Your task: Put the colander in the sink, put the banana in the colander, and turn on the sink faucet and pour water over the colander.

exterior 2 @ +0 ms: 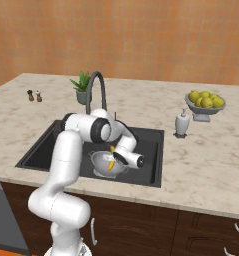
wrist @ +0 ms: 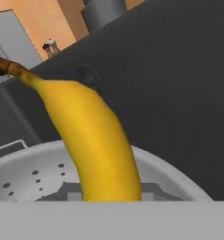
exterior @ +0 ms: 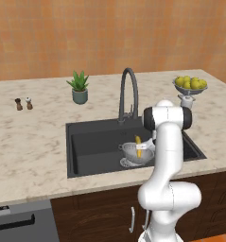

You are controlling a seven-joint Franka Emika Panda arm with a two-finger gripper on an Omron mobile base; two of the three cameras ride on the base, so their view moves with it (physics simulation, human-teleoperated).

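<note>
The banana [exterior: 139, 146] stands nearly upright in the colander [exterior: 132, 152], its dark tip up, inside the sink [exterior: 93, 142]. The gripper [exterior 2: 114, 159] is narrowly closed on the banana's middle.

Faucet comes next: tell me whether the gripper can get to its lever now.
Probably not yet: the gripper is shut on the banana over the colander. Otherwise the way to the faucet looks free.

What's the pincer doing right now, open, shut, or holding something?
Pincer: shut on the banana, holding it over the colander in the sink.
</note>
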